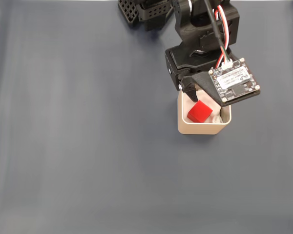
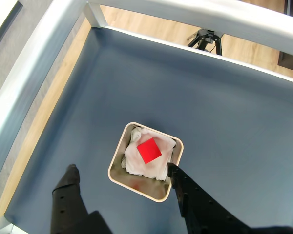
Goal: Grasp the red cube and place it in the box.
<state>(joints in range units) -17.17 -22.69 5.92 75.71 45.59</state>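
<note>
Since the red cube (image 2: 149,150) lies on the padding inside the box (image 2: 118,176), just ahead of the released, empty pincer (image 2: 121,169), the placing looks done; only withdrawal remains.

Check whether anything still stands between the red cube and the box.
Nothing does: the red cube already lies inside the box, on the white padding. The claw is open above the box, its fingers apart on either side and not touching the cube.
</note>
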